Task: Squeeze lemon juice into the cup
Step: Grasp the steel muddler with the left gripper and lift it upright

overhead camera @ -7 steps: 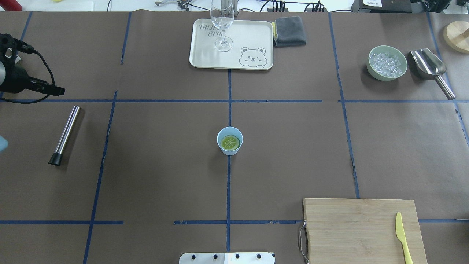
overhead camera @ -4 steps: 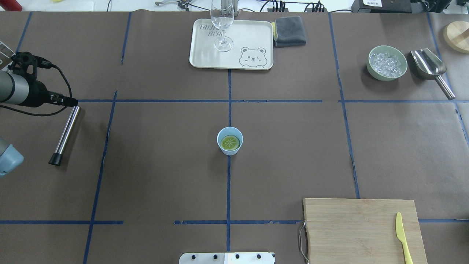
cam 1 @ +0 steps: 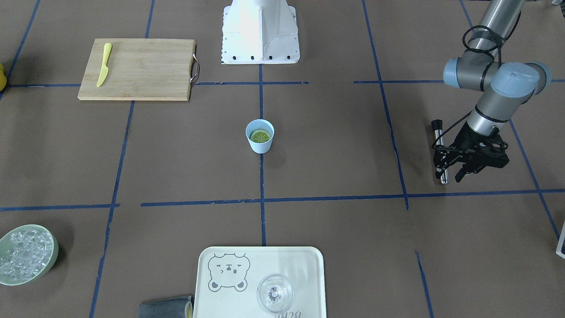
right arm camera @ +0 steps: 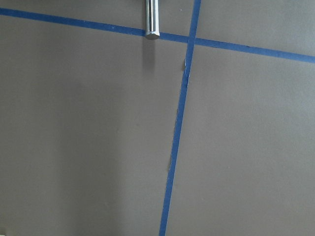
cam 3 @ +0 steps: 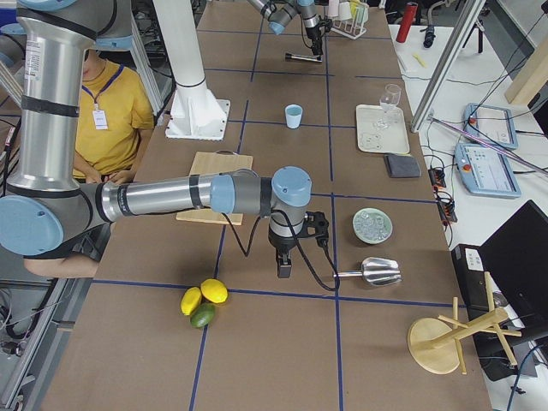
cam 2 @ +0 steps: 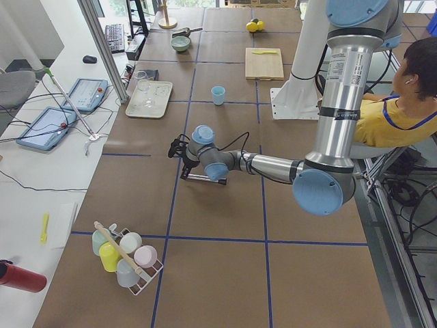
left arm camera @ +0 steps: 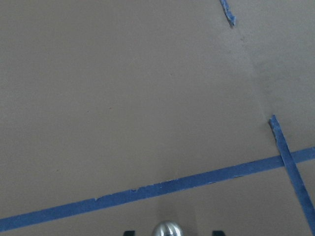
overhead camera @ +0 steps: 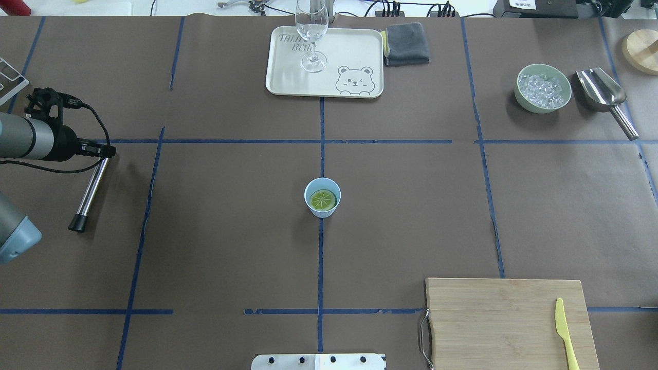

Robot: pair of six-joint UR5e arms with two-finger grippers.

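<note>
Can see the lemon slice (cam 1: 260, 136) lying flat inside the light-blue cup (cam 1: 260, 146), mid table. Far off to the side, can spot the left gripper (cam 1: 449, 174), spread open with 1 finger each side of the steel muddler's (overhead camera: 91, 190) bare tip. The right gripper (cam 3: 282, 270) is empty; cannot tell if it's open. Could lose the smooth muddler by pinching so near its tip: may droop or slip out. Could also knock the light cup over by pushing down too hard or off-centre.

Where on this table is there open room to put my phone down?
Widest bare stretch: between the cup and the bowl of ice, beyond the cutting board. Also bare between the cup and the metal rod. Crowded by the left gripper at the rod, and around the tray.
</note>
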